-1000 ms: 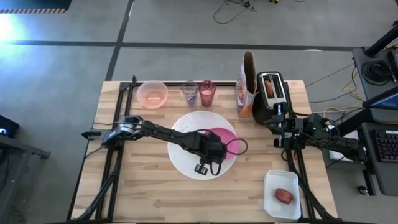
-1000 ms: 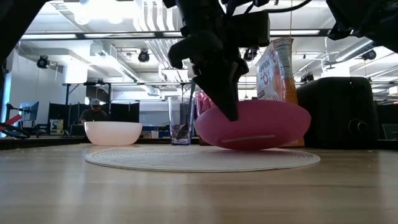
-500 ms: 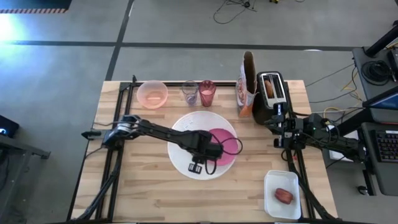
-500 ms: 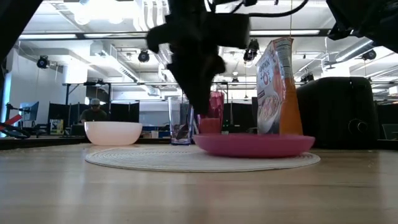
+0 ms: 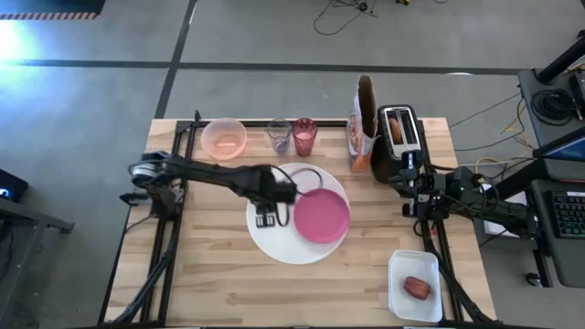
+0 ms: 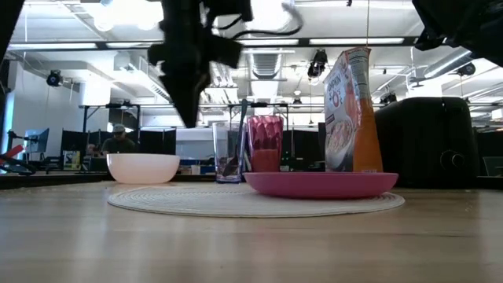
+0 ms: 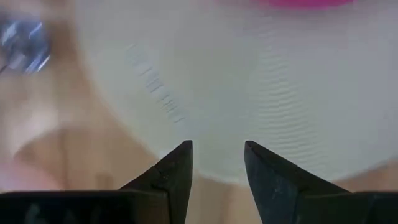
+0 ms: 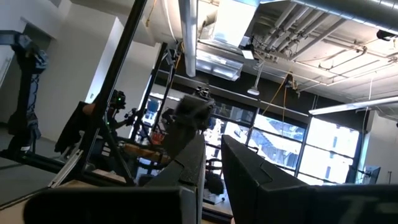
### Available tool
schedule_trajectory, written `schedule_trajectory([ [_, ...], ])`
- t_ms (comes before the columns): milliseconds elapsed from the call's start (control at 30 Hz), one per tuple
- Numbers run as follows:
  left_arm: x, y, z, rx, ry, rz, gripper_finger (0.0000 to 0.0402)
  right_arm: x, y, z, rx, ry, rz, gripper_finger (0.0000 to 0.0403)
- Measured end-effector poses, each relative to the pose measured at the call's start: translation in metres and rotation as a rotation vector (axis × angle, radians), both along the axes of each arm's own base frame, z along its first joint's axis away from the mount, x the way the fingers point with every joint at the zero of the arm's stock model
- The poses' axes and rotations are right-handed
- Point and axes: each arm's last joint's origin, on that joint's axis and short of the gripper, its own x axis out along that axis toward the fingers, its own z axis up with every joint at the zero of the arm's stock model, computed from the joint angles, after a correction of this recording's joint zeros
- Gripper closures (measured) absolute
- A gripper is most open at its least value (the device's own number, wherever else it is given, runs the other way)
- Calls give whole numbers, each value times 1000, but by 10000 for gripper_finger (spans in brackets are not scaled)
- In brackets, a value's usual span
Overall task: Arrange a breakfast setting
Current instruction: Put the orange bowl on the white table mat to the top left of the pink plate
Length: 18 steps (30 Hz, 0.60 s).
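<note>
The left gripper (image 5: 267, 218) stood with its two dark fingers (image 7: 172, 171) parted by a moderate gap and nothing between them, poised above the left part of the large white round ribbed placemat (image 5: 274, 242), clear of its surface in the low view. The smaller magenta plastic plate (image 5: 321, 217) lay flat on the right part of the white placemat, free of any grip. It was judged light, stiff and smooth-sided, liable to slide on the ribbed placemat if nudged; a hold on its raised rim, pinched from above at the edge, appeared the only practical purchase. The white placemat looked thin and broad, best shifted by its edge. The pale pink bowl (image 5: 224, 139) and the pink translucent faceted cup (image 5: 304, 137) stood at the far edge of the wooden table (image 5: 210, 283), well apart from the plate; the cup was judged light and easily tipped. The left arm reached in from the left edge, elbow extended, wrist turned downward. The right gripper (image 8: 208, 162), fingers nearly together and holding nothing, waited at the right beside the black toaster (image 5: 399, 137), pointing tilted upward into the room.
</note>
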Motion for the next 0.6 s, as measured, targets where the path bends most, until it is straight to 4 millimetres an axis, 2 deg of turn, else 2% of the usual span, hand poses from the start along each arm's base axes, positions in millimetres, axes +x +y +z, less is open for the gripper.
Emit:
schedule_trajectory([
  [167,-33,36,-4,74,-44,205,273,0,0,0,0,0,0,360],
  [367,-64,90,-22,130,-31,461,273,0,0,0,1,2,0,360],
  [500,-75,116,-27,131,-28,559,272,0,0,0,1,2,0,360],
  [600,-78,125,-26,134,-30,586,264,0,0,0,1,2,0,360],
])
